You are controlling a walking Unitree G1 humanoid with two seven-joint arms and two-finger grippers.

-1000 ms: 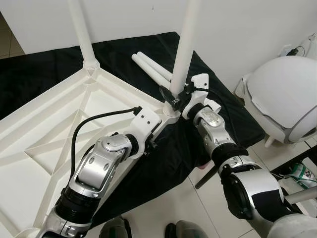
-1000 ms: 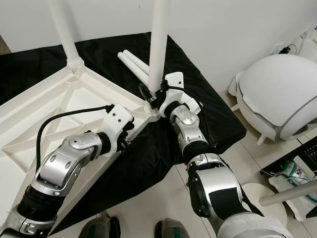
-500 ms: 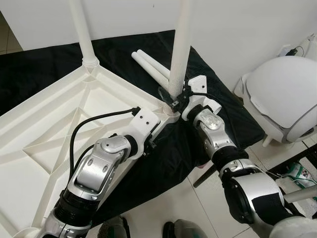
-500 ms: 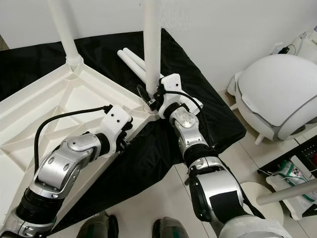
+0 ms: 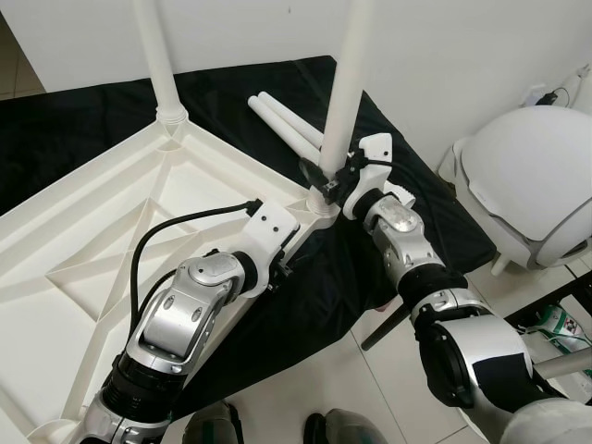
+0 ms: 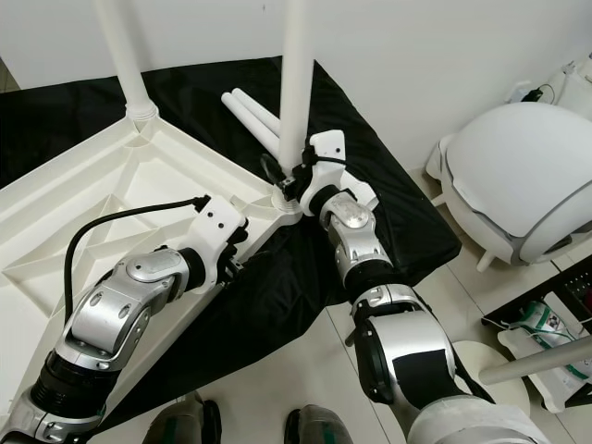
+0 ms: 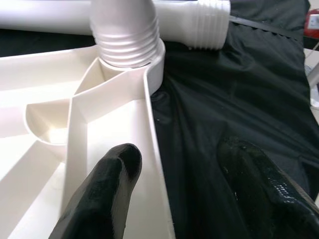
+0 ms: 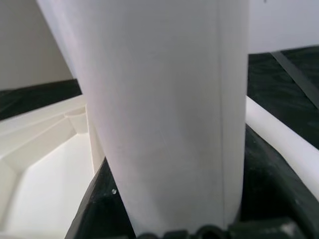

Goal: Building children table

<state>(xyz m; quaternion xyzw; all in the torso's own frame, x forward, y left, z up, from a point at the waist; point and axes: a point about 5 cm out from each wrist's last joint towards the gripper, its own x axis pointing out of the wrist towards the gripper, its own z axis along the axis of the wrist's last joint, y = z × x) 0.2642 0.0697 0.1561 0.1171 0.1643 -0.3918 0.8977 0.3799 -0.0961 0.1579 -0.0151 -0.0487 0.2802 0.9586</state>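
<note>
1. The white tabletop (image 5: 102,231) lies upside down on a black cloth (image 5: 231,102).
2. Two legs stand upright in the tabletop's corners: the far leg (image 5: 155,60) and the near leg (image 5: 344,88).
3. The right gripper (image 5: 326,178) clasps the near leg just above the tabletop's corner socket.
4. The left gripper (image 5: 285,254) rests at the tabletop's rim, fingers open.
5. Two spare legs (image 5: 282,125) lie on the cloth beyond the tabletop.

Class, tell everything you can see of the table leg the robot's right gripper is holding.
The table leg is a plain white tube, smooth like plastic, standing nearly upright and running out of the picture's top. Its ribbed lower end sits in the round corner socket of the upturned white tabletop. The right gripper is shut around it just above the socket.
</note>
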